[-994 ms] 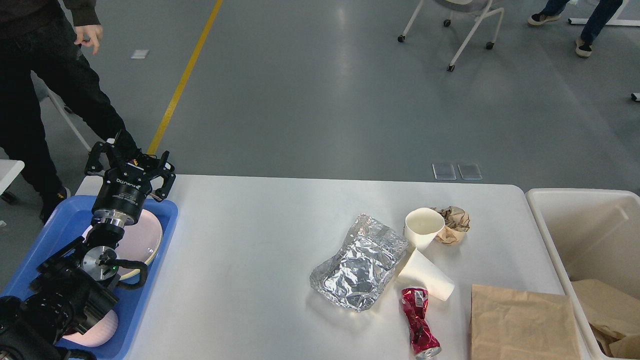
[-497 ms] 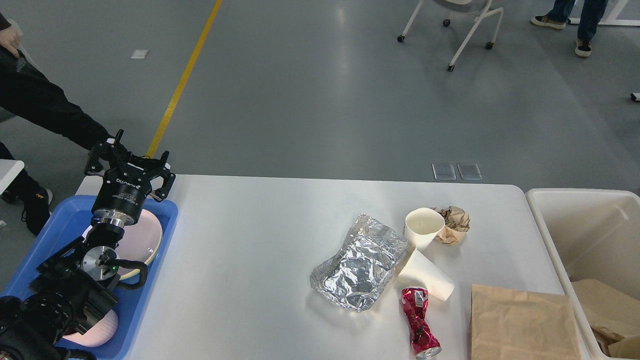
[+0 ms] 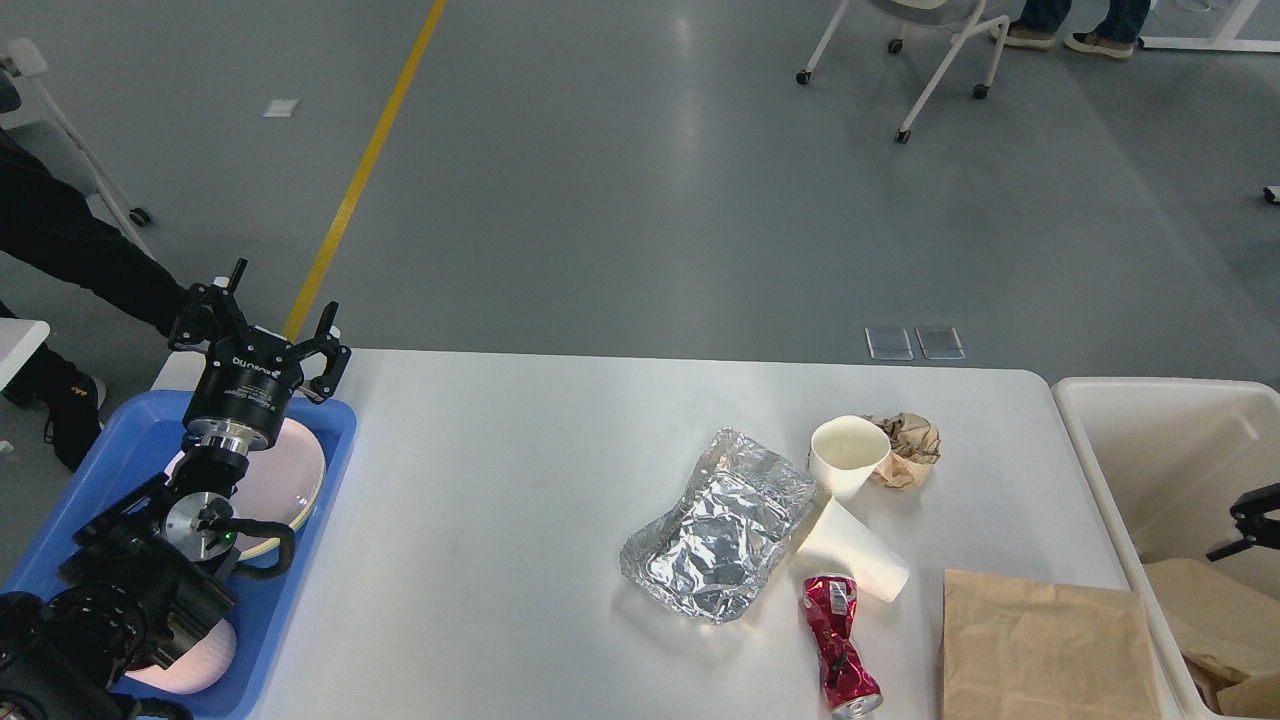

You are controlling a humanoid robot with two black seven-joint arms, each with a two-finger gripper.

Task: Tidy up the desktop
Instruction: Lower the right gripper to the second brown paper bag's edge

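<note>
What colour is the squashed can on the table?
The squashed can is shiny red with a silver end, seen best in the head view.

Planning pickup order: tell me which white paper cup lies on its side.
The white cup beside the red can lies tipped over; the other cup, by the crumpled brown paper, stands upright.

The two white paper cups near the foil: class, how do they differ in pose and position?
The far paper cup stands upright, its open mouth facing up; the near paper cup lies tipped on its side. The far one touches the crumpled brown paper; the near one lies beside the crushed red can. Both are white, and both rest on the desktop by the foil.
</note>
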